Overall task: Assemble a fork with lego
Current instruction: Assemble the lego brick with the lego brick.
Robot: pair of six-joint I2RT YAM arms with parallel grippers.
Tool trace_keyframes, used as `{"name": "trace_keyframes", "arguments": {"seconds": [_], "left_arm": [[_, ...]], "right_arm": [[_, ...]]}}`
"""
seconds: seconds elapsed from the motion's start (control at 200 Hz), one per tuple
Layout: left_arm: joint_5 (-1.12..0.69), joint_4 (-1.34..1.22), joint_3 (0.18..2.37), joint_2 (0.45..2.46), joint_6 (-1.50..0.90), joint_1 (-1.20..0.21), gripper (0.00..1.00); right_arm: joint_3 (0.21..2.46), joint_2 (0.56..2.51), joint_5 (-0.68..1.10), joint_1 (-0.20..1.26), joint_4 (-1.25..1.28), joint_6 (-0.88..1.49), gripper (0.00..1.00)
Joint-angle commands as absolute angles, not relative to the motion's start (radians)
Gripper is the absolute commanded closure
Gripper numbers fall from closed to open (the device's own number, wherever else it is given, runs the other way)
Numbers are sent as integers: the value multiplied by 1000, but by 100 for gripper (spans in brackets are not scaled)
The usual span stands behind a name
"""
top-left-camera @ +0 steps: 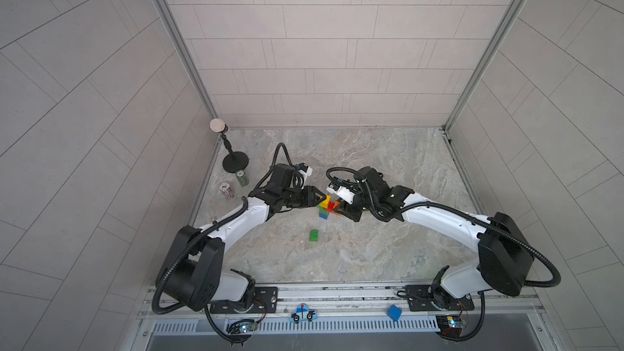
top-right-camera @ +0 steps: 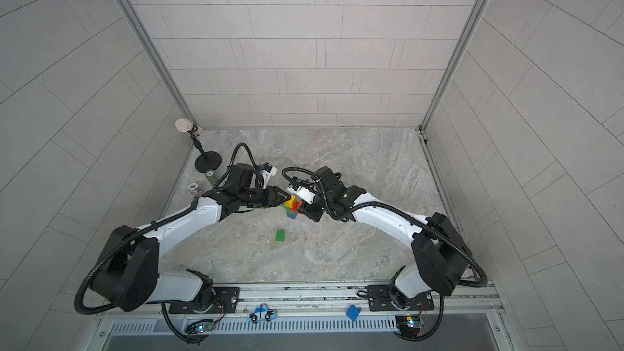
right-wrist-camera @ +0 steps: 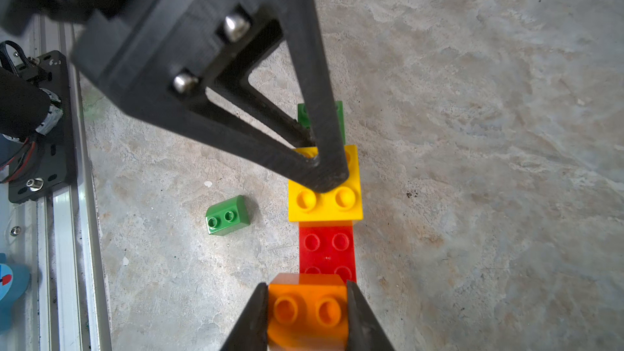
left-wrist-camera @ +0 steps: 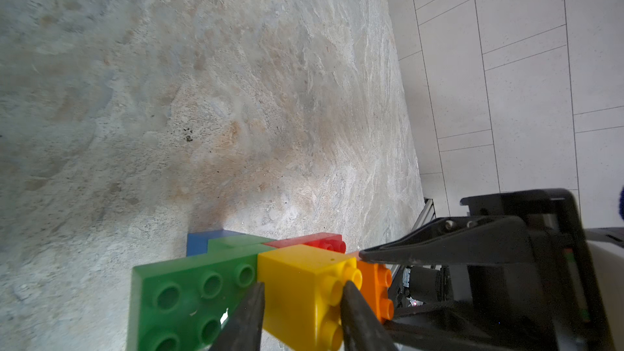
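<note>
Clamping from both sides, the left pincer (left-wrist-camera: 302, 287) has its two fingers shut on the yellow brick (right-wrist-camera: 326, 204), while the right pincer (right-wrist-camera: 306, 286) grips the orange brick (right-wrist-camera: 307, 312) the same way. Both are prongs, sitting on the crossbar, with bare studs of the red brick (right-wrist-camera: 327, 248) showing between them. Further out, the long green brick (left-wrist-camera: 189, 295) carries on the crossbar under the yellow one, and a blue brick (left-wrist-camera: 197, 243) ends the stem. The fork (top-left-camera: 327, 206) sits mid-table between the two arms. I can't tell whether it rests on the table (top-left-camera: 388, 170) or is held just off it. To my eye this is the step of pressing the prongs home, one arm steadying against the other. One green brick (top-left-camera: 314, 235) is loose, well apart toward the front, so the third prong looks undone. Next, I'd guess, one pincer must let go without tugging the build and fetch that piece. The other would have to hold the fork steady so the studs line up.
</note>
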State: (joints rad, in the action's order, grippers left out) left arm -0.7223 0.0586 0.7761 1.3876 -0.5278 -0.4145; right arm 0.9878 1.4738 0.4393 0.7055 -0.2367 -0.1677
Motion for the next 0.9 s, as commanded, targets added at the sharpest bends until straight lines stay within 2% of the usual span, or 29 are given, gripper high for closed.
{"name": "trace_keyframes", "arguments": {"seconds": [0.0,0.891], "left_arm": [[-716,104,787,1407,-506,-411,59],[-707,116,795,1412,-501,-410,60]], "right_arm": [[974,1470,452,699,-219,-210,100],[964,1514,475,677,-185,-202,100]]}}
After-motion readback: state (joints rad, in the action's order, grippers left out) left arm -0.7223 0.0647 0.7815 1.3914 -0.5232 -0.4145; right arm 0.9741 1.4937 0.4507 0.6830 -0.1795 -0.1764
